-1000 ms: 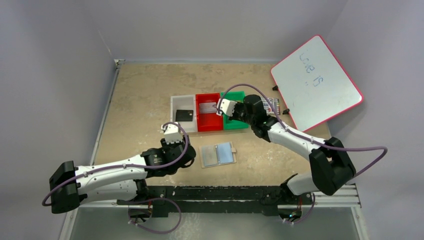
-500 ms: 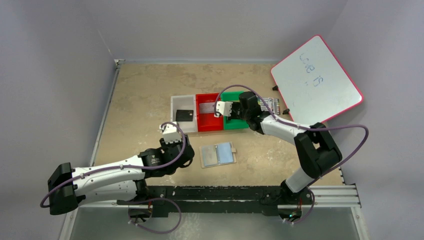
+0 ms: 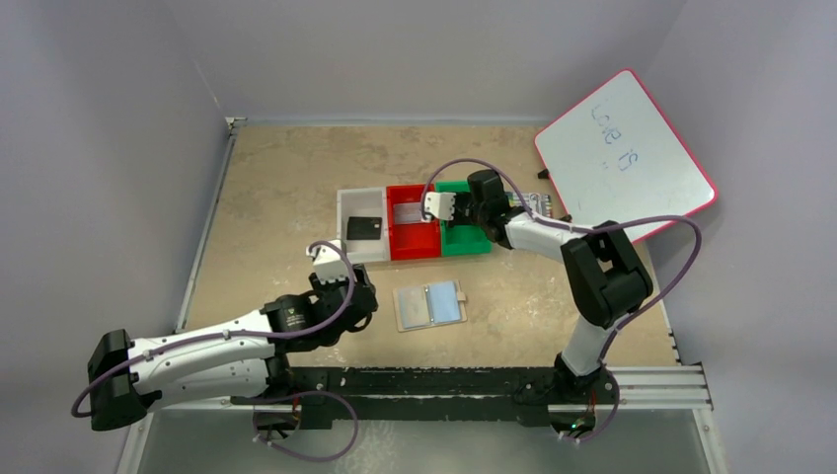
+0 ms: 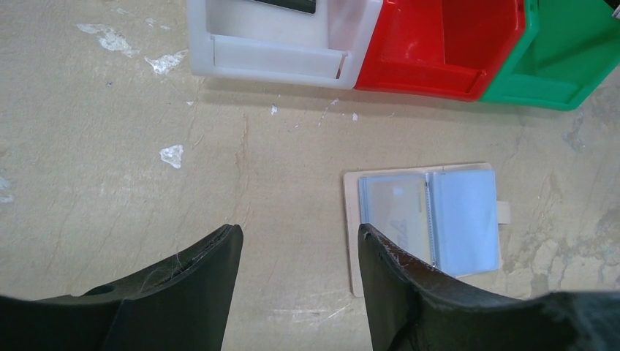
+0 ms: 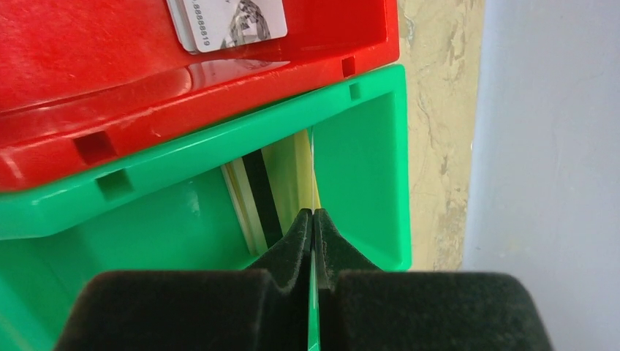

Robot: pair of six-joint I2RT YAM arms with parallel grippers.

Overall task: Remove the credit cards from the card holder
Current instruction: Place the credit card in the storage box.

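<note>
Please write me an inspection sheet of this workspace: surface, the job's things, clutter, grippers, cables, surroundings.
Surface: tan table, some white chipped spots.
Job's things: card holder lies open and flat; dark card in white bin; printed card in red bin.
Clutter: marker pack right of green bin.
Grippers: left gripper open, empty, above the table left of the card holder; right gripper shut on thin card over green bin.
Cables: purple cables loop along both arms.
Surroundings: whiteboard with writing, propped far right; grey walls.
</note>
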